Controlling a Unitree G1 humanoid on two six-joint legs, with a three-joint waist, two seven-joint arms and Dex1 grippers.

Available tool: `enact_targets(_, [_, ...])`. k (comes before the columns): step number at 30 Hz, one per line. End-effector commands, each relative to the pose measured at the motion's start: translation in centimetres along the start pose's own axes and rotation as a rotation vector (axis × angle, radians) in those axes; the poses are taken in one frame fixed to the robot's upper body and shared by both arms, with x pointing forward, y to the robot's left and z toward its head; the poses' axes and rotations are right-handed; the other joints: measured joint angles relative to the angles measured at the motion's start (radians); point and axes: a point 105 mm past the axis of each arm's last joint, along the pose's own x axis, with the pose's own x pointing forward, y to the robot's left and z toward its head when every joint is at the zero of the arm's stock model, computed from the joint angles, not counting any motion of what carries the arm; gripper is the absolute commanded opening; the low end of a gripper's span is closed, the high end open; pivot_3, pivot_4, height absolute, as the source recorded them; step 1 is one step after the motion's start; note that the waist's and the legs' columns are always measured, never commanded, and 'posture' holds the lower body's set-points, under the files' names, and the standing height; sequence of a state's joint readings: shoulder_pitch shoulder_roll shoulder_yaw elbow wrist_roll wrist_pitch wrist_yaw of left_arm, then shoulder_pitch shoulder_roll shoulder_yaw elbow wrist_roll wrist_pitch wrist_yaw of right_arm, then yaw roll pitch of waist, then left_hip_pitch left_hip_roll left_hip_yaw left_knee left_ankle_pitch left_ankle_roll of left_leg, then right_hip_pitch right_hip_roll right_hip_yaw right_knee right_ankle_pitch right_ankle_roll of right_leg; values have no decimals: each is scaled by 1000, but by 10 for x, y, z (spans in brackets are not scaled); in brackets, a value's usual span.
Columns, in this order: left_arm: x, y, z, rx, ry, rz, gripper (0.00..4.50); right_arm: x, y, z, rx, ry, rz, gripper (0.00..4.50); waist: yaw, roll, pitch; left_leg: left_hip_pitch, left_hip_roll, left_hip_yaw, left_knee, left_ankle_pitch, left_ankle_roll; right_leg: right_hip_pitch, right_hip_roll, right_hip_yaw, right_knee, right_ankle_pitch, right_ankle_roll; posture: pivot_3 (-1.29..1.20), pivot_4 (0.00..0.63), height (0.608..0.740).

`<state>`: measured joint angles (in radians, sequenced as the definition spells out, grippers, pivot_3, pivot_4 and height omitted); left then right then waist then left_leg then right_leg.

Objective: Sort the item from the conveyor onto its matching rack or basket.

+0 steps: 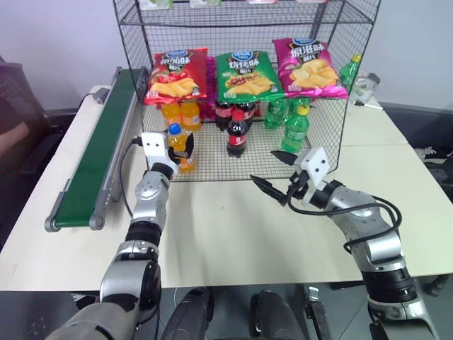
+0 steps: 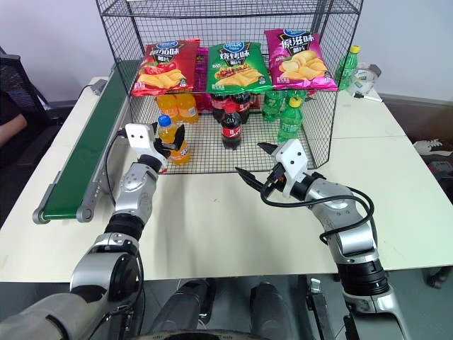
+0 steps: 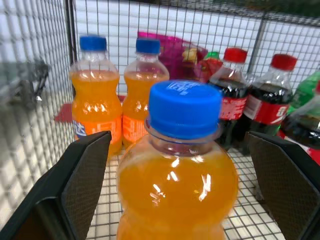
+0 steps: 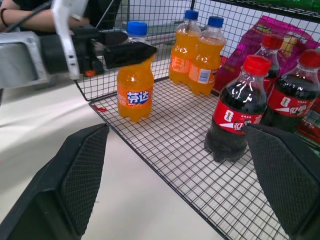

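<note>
The item, a small orange soda bottle (image 1: 184, 147) with a blue cap, stands upright on the mesh floor at the front left corner of the black wire rack (image 1: 327, 120). My left gripper (image 1: 177, 150) is open, with one finger on each side of the bottle's upper part. In the left wrist view there is a gap between the fingers (image 3: 80, 170) and the bottle (image 3: 177, 185). My right gripper (image 1: 262, 166) hovers open over the table in front of the rack, holding nothing. The dark-green conveyor (image 1: 99, 152) runs along the table's left side with nothing on it.
Two more orange bottles (image 4: 197, 55) stand deeper in the rack, with cola bottles (image 1: 237, 131) in the middle and green bottles (image 1: 296, 126) to the right. Red, green and pink chip bags (image 1: 244, 74) rest on the shelf above them. A person's arm (image 4: 30, 20) is at the far left.
</note>
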<state>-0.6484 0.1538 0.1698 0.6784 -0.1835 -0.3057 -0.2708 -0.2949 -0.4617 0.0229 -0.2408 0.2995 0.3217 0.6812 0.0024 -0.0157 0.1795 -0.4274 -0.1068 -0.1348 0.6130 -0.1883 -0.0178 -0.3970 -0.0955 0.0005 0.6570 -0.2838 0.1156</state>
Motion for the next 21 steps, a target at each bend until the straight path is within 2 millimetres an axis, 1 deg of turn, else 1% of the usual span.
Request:
enact_targets(1, [-3, 3, 34, 67, -98, -4, 4455, -3, -2, 17, -38, -49, -3, 4500, 1, 0, 0, 0, 0, 0, 0, 0, 0, 0, 0, 0, 0, 0, 0, 0, 150, 740])
enact_targets(5, [-15, 10, 49, 93, -107, -16, 4455, -5, -3, 17, -43, -47, -5, 4500, 2, 0, 0, 0, 0, 0, 0, 0, 0, 0, 0, 0, 0, 0, 0, 0, 150, 740])
enact_targets(8, [-28, 16, 52, 73, -34, -90, 4455, -8, -7, 16, -49, -40, -15, 4500, 2, 0, 0, 0, 0, 0, 0, 0, 0, 0, 0, 0, 0, 0, 0, 0, 150, 740])
enact_targets(11, [-35, 17, 53, 56, 12, -126, 4455, -10, -9, 16, -52, -35, -20, 4500, 3, 1, 0, 0, 0, 0, 0, 0, 0, 0, 0, 0, 0, 0, 0, 0, 150, 740])
enact_targets(13, [-58, 32, 54, 91, 108, -193, 4455, -15, -17, 13, -60, -15, -33, 4500, 2, 0, 0, 0, 0, 0, 0, 0, 0, 0, 0, 0, 0, 0, 0, 0, 150, 740])
enact_targets(15, [-76, 48, 57, 124, 170, -205, 4455, -19, -22, 11, -67, 0, -39, 4500, -11, 1, 0, 0, 1, 0, -1, 0, 0, 0, -1, 1, 0, 0, 0, 0, 150, 740])
enact_targets(18, [-89, 62, 55, 134, 223, -194, 4455, -18, -22, 11, -68, 1, -33, 4500, -14, 1, 0, 0, 1, 0, -2, 0, 0, -1, -1, 1, 0, 0, -1, 0, 150, 740])
enact_targets(21, [-97, 65, 53, 121, 251, -194, 4455, -16, -20, 11, -66, -2, -25, 4500, -11, 1, 0, 1, 1, 0, -2, 0, 0, 0, -2, 1, 0, 0, -1, 0, 150, 740])
